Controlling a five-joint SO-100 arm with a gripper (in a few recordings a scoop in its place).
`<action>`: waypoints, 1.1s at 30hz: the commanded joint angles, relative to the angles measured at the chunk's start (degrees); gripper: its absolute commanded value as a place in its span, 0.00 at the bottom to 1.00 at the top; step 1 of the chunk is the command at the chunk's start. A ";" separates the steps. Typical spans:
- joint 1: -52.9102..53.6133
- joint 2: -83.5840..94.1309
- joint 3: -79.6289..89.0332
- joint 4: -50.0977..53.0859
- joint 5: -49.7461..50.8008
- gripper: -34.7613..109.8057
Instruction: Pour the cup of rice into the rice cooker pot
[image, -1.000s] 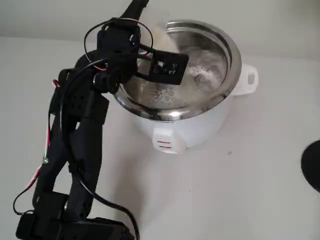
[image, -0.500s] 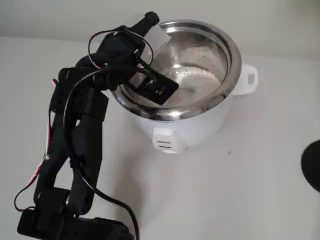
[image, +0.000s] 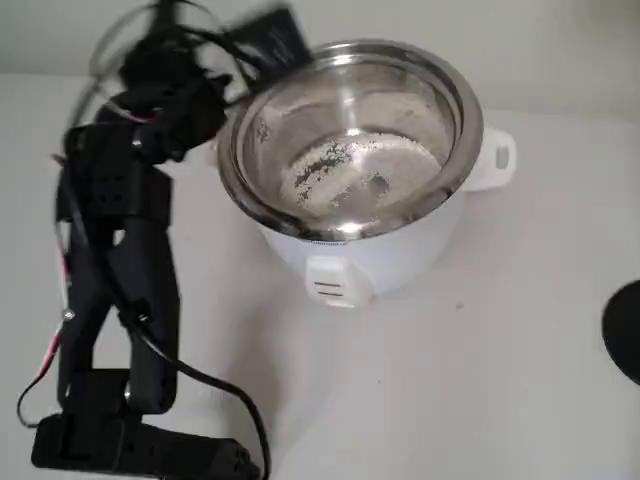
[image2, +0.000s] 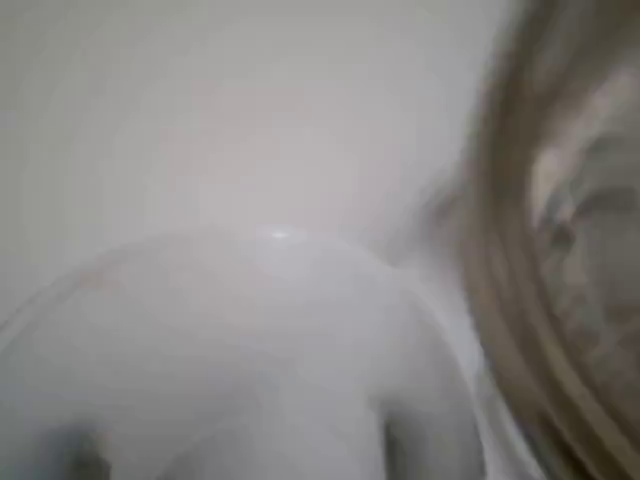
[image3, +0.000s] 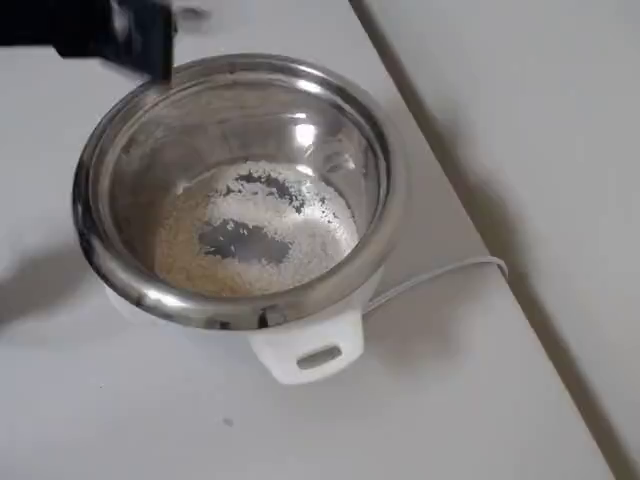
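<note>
Lying spread over the large shiny round steel rice cooker pot (image3: 385, 215) floor, fine white rice (image3: 255, 235) looks poured; the blurred whitish translucent cup (image2: 230, 360) hides whether the gripper is clamped.

Shiny silver rice cooker pot (image: 455, 150) in white cooker body (image: 400, 260); off-white rice (image3: 300, 225) w/ dark bare patches (pot floor showing). Black arm (image: 115, 270), red wire (image: 45, 362), whitish worktop (image: 480, 380).

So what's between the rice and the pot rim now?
Only bare steel wall. In the overhead view the rice lies on the bottom of the pot, with the shiny inner wall around it up to the rim.
</note>
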 joint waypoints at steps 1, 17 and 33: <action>-6.86 7.12 7.12 -2.02 -24.08 0.31; -14.94 -5.62 86.13 -100.20 -61.00 0.42; -19.51 -50.36 67.76 -130.08 -57.39 0.33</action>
